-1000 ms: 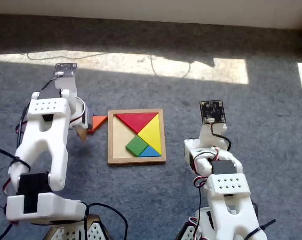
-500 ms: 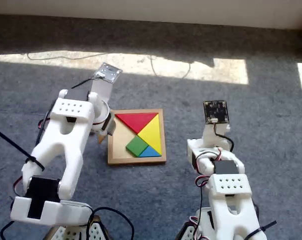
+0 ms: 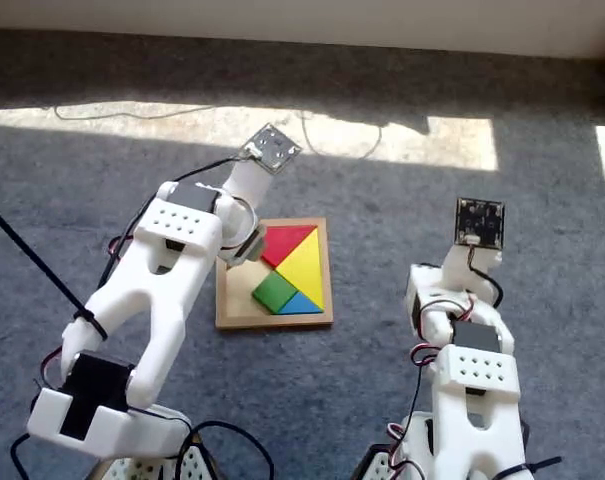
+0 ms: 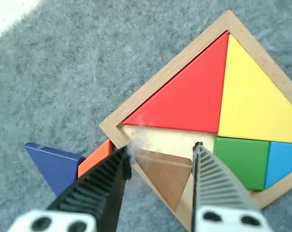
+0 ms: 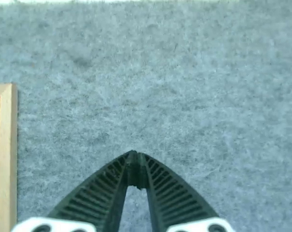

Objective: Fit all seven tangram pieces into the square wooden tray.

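Observation:
The square wooden tray (image 3: pixel 272 322) lies between the arms and holds a red triangle (image 3: pixel 282 242), a yellow triangle (image 3: pixel 304 268), a green piece (image 3: pixel 272 292) and a light blue triangle (image 3: pixel 302 302). My left gripper (image 4: pixel 161 150) hovers over the tray's empty left part, shut on a brown triangle (image 4: pixel 165 174). Just outside the tray corner (image 4: pixel 112 126), a dark blue piece (image 4: pixel 54 162) and an orange piece (image 4: pixel 95 157) lie on the carpet. My right gripper (image 5: pixel 136 169) is shut and empty, low over the carpet to the right of the tray rim (image 5: pixel 6 154).
Grey carpet (image 3: pixel 382 330) surrounds the tray. A sunlit strip (image 3: pixel 182 125) and a thin cable (image 3: pixel 312 135) run along the far side. The right arm (image 3: pixel 462 310) stands right of the tray; the left arm's body (image 3: pixel 152 300) covers the carpet left of it.
The left arm swung right from beside the orange piece to over the tray, carrying the brown triangle. The right arm shifted a little to the right.

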Motion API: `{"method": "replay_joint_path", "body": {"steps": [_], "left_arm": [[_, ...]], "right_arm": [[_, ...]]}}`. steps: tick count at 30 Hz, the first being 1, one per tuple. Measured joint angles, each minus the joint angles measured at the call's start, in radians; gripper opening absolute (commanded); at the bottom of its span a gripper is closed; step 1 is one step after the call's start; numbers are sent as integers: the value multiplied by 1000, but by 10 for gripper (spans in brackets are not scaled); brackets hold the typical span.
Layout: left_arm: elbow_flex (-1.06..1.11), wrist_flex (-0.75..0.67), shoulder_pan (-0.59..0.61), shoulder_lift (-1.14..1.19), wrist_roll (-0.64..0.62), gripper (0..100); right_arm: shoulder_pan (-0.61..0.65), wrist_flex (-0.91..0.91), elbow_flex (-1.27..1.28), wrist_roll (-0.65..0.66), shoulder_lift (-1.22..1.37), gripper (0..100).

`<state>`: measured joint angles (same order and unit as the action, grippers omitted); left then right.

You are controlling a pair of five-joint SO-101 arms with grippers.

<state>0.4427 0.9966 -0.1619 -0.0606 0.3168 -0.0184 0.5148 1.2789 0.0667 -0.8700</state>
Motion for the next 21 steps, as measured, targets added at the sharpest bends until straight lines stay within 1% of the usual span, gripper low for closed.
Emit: {"method": "replay_joint_path", "body": {"steps": [4,8,9,17,21], "left_arm": [[0,-3,-3,0,0,181],[0,-3,-6,15,0,288],[0,-3,-6,28,0,302],[0,-3,-5,49,0,298],[0,-3,26,-14,0,298]], "right_arm": [[-2,-3,0,0,0,10],[-2,-3,0,0,0,10],[-2,-3,0,0,0,10],[-2,-3,0,0,0,10],[-2,-3,0,0,0,10]]}}
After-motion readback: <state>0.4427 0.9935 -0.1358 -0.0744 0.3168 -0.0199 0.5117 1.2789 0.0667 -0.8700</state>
